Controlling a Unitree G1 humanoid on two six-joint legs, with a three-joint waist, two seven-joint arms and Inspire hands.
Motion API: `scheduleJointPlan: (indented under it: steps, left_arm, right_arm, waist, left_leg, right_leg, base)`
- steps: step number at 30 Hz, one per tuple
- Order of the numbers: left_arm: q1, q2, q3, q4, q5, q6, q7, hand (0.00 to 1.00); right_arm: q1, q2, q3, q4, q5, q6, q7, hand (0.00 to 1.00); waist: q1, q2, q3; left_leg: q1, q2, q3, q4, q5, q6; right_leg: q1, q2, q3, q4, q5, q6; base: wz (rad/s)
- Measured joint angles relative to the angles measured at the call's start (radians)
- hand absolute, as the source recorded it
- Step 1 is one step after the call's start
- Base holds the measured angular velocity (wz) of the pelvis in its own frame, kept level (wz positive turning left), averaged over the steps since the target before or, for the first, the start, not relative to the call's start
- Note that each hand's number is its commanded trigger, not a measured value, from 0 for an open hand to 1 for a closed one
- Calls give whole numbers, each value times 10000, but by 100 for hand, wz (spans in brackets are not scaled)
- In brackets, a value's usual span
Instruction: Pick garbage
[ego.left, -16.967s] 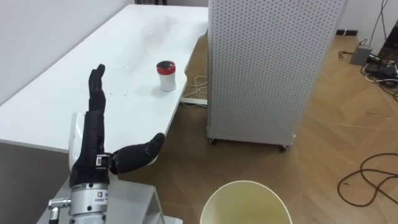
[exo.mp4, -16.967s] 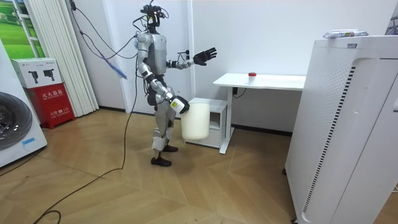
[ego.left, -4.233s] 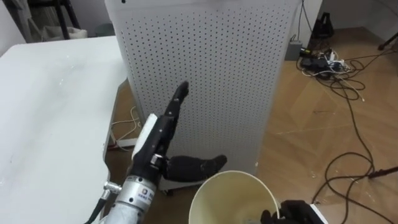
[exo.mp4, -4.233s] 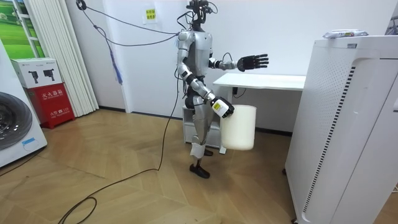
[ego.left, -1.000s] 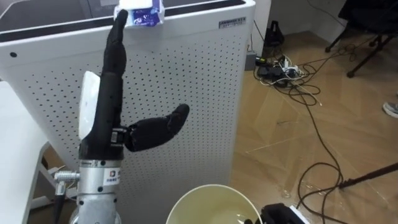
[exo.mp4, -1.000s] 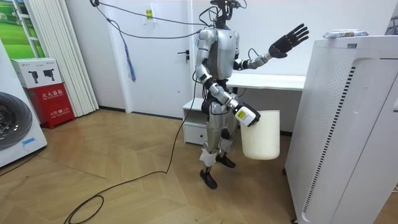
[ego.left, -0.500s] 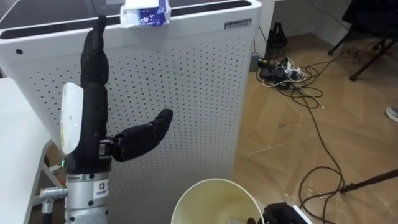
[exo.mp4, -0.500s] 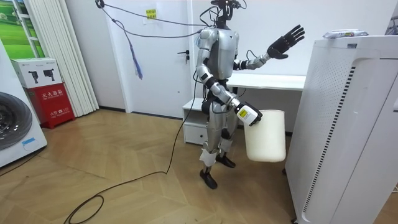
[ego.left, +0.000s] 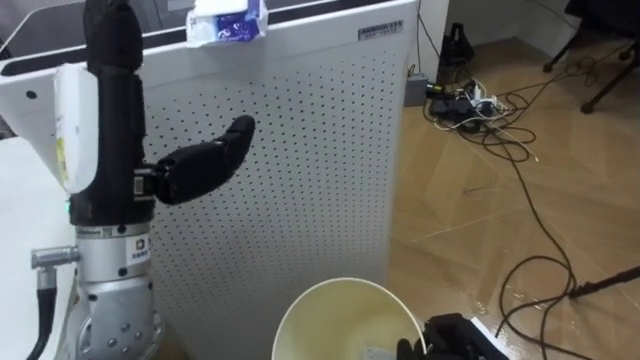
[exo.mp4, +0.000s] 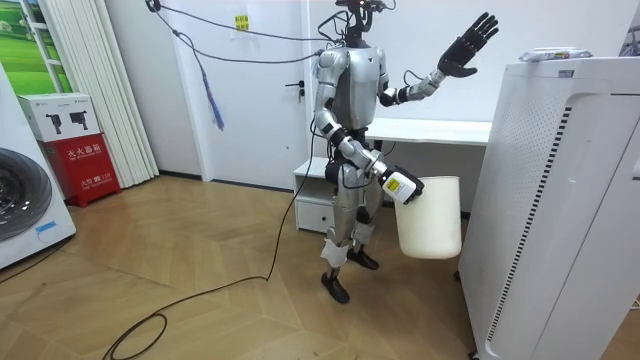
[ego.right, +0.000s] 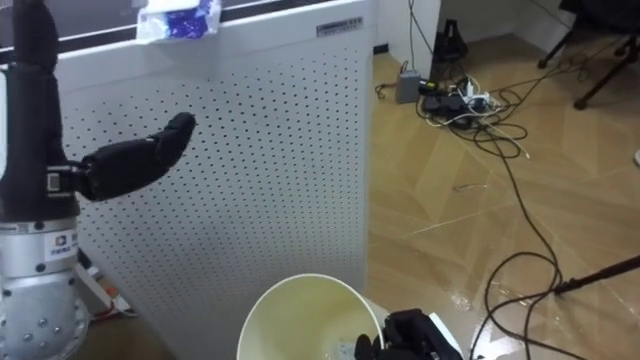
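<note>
The robot stands close beside the tall white perforated metal cabinet (ego.left: 300, 150). Within the last second its left hand (ego.left: 112, 130) has lifted higher. It is spread wide, fingers straight and thumb out, about level with the cabinet's top. The crumpled blue-and-white wrapper (ego.left: 228, 20) lies untouched on that top's near edge, to the right of the hand and apart from it. The right hand (ego.left: 445, 338) curls on the rim of the cream plastic bin (ego.left: 345, 285), held low. The reach looks begun, and the grasp is not yet made.
</note>
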Motion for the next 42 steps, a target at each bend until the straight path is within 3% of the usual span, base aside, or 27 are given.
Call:
scheduleJointPlan:
  steps: [3, 7, 14, 19, 23, 25, 30, 37, 42]
  left_arm:
    - [-418, 239, 159, 213, -7, 266, -20, 0]
    - [-1080, 324, 221, 578, 12, 736, -28, 0]
    - [-1585, 457, 293, 799, 220, 1241, -241, 0]
    - [-2323, 1057, 288, 1443, 327, 1747, -695, 0]
    - [-2586, 1105, 289, 1904, 372, 2129, -1126, 0]
    - [-2795, 1342, 217, 2399, 360, 2301, -1475, 0]
    - [-2926, 1652, 168, 2838, 375, 2748, -2438, 0]
    - [-2928, 1660, -182, 3096, 375, 3095, -3748, 0]
    - [-2933, 1675, -182, 3119, 358, 3255, -4556, 0]
  right_arm:
    - [8, -126, -4, 15, -24, 9, 21, 100]
    - [7, -213, -3, 42, -25, 299, 31, 100]
    - [6, -223, -2, 57, -412, 650, 66, 100]
    - [-1, -233, 1, 52, -746, 884, 192, 100]
    - [-2, -235, -4, 51, -751, 1036, 296, 100]
    - [-3, -291, -5, 51, -747, 1070, 345, 100]
    - [-2, -460, -35, 52, -750, 1093, 561, 100]
    - [-3, -684, -33, 60, -748, 1205, 767, 100]
    - [-3, -720, -31, 55, -755, 1380, 761, 100]
  waist:
    - [-56, 15, -3]
    - [-84, 37, -1]
    - [-110, 229, -16]
    - [-215, 330, -18]
    - [-271, 354, -27]
    - [-325, 396, -30]
    - [-439, 516, -34]
    - [-509, 804, -49]
    - [-497, 798, -43]
  left_leg:
    - [56, 7, 35, -7, 0, 1]
    - [51, 7, 74, -11, -1, 2]
    - [78, 16, 360, -8, -2, 5]
    - [49, 25, 587, -9, -2, 6]
    - [56, 22, 592, -8, -2, 6]
    - [68, 31, 707, -10, -3, 7]
    - [64, 33, 900, -12, -18, 32]
    - [72, 33, 1279, -14, -43, 75]
    - [116, 37, 1274, -17, -43, 76]
  right_leg:
    - [48, 5, 22, -1, 0, 0]
    - [40, 3, 46, 0, 0, 0]
    - [11, 5, 193, 5, 1, 3]
    - [-17, -6, 227, 2, -4, 11]
    - [-16, -7, 245, 0, -6, 15]
    - [-20, -7, 301, 2, -6, 15]
    - [-52, -26, 334, 2, -3, 20]
    - [-181, -43, 560, 58, 23, 60]
    - [-181, -43, 581, 115, 22, 60]
  base:
    - [-2]
    - [0]
    - [-4]
    - [0]
    - [0]
    - [-2]
    - [-3]
    - [-10]
    - [-1]
